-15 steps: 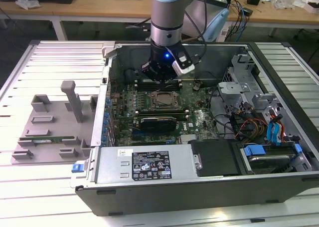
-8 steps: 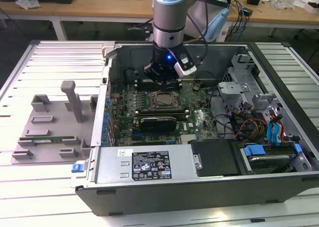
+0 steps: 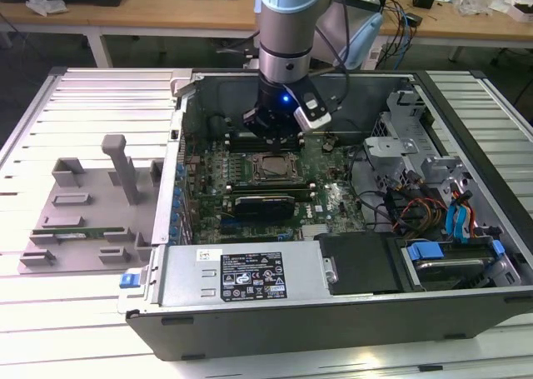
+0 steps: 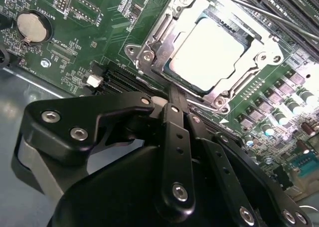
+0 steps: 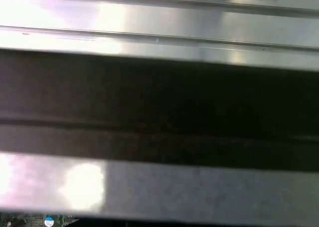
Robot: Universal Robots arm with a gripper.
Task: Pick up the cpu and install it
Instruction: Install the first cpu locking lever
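Cpu (image 4: 207,50) sits in the socket (image 4: 149,50) on the motherboard (image 4: 79,32), silver top up, inside the metal retention frame. In the exterior view the socket (image 3: 275,169) shows near the middle of the board in the open case (image 3: 491,221), and I cannot separate the chip from the frame there.

Step in hand, my judgement: placement looks done, chip down and level in its seat as far as the second wrist view shows. I cannot tell whether the frame is latched over it.

Jaws: I hold nothing. In the second wrist view my gripper (image 4: 172,105) hangs just beside the socket's edge, black linkages folded in, fingertips (image 4: 174,95) drawn together or nearly so. Whether a small gap remains between them I cannot tell from this angle.

What the work now calls for, as a judgement: any motion near the socket should be straight up and clear of the frame levers, since the tips are close to the frame corner.

Pose: arm (image 3: 287,29) comes down nearly vertical from above the case's far side, wrist pointed down, gripper (image 3: 273,133) over the memory slots beside the socket. Grey tray (image 3: 83,212) lies well apart at the exterior view's left, on the slatted table (image 3: 50,321).
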